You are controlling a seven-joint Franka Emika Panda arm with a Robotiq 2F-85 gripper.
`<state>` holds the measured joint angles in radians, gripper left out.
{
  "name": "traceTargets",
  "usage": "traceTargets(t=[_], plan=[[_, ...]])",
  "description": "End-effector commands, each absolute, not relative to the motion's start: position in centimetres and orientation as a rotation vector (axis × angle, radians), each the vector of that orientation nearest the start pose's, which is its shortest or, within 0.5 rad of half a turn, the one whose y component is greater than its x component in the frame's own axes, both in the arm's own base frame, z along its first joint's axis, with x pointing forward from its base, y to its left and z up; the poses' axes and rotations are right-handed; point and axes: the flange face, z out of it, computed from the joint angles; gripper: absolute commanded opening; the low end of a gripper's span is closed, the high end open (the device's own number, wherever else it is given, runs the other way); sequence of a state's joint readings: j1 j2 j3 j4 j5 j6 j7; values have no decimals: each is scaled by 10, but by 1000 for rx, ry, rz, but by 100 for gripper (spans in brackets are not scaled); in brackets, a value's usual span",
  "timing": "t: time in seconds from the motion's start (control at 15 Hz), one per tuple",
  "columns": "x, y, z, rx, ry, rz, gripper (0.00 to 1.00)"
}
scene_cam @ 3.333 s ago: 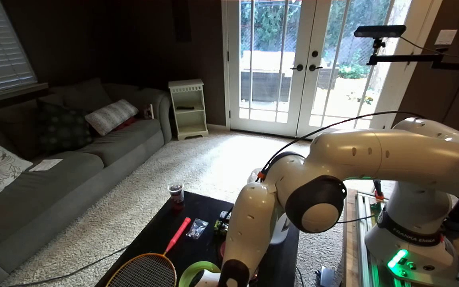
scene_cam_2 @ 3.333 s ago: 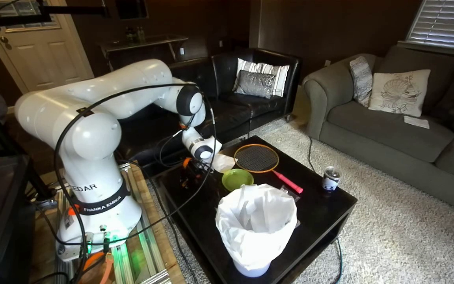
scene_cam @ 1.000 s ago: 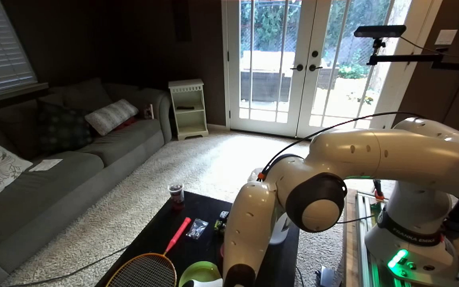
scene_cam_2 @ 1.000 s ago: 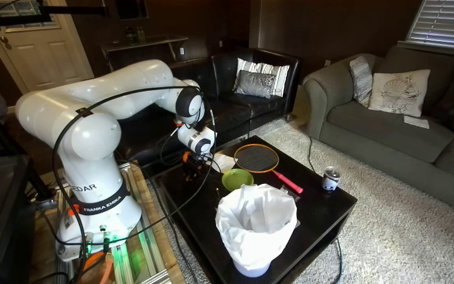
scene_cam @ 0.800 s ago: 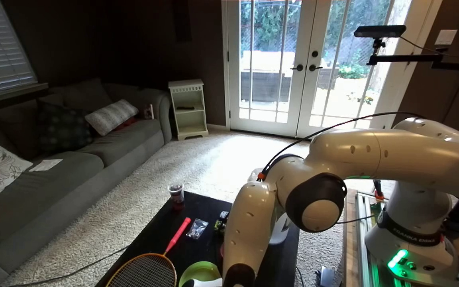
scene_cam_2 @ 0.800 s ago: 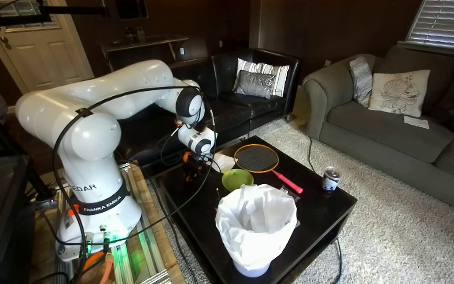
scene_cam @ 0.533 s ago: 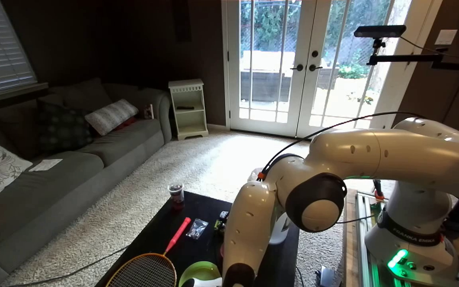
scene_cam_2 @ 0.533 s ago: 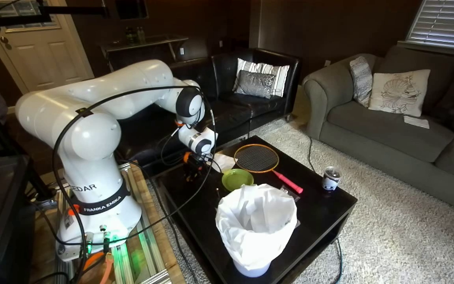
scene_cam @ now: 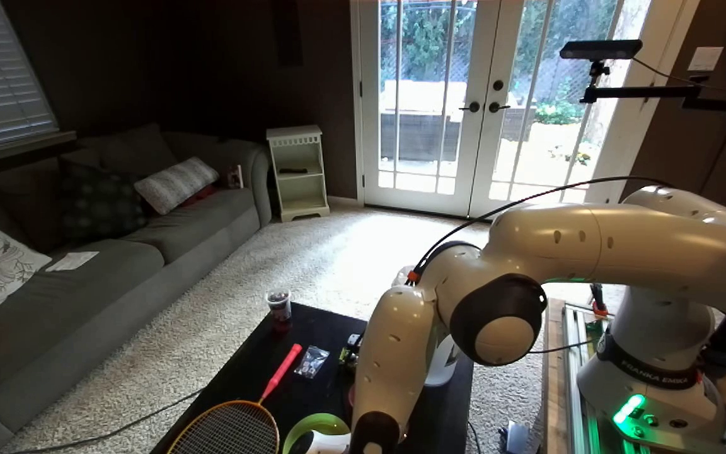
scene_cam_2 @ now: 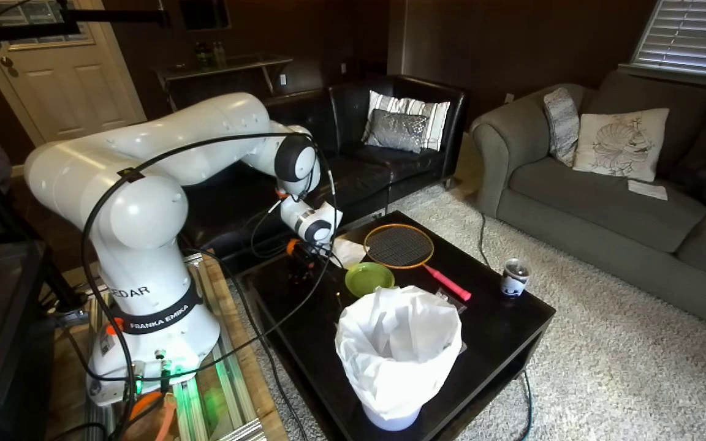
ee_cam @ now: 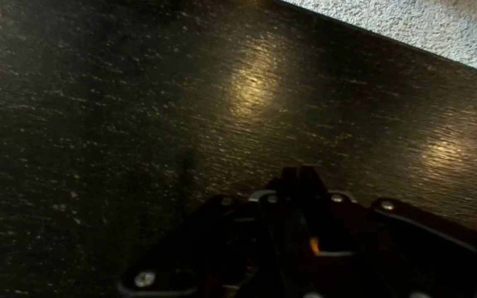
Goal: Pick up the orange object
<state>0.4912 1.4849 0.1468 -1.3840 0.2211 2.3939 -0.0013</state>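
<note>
The orange object is not plainly in view. In an exterior view a small reddish edge (scene_cam: 351,396) shows beside my forearm; most of it is hidden, and I cannot tell whether it is the orange object. A green round dish (scene_cam: 312,421) lies near my wrist; it also shows in an exterior view (scene_cam_2: 369,278). My gripper (scene_cam_2: 299,277) hangs low over the dark table, to the left of the green dish there. In the wrist view the fingertips (ee_cam: 297,169) are together, with nothing between them, above bare table (ee_cam: 97,124).
A racket (scene_cam_2: 399,246) with a pinkish-red handle lies beyond the dish. A white lined bin (scene_cam_2: 399,343), a cup (scene_cam_2: 514,277) and a plastic bag (scene_cam: 312,362) stand or lie on the table. A white sheet (scene_cam_2: 348,252) lies behind the gripper. The table's edge and carpet (ee_cam: 429,25) show top right.
Over three seconds my wrist swung away from the dish, then tilted slightly back. In the last half second the wrist shifted a little. The table objects have not moved.
</note>
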Motion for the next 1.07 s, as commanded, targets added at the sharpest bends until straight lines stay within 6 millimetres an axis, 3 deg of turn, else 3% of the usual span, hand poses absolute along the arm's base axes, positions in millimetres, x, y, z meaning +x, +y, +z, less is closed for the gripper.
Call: traceTargets(t=[0.0, 0.13, 0.2, 0.33, 0.87, 1.0], plan=[[417, 305, -211, -2931, -354, 858, 0], [421, 309, -219, -2919, -318, 847, 6], [422, 310, -213, -2918, -297, 830, 31], [429, 311, -205, -2915, -255, 779, 35], [447, 318, -197, -3020, 77, 569, 92], [451, 317, -197, -3043, 137, 519, 100]])
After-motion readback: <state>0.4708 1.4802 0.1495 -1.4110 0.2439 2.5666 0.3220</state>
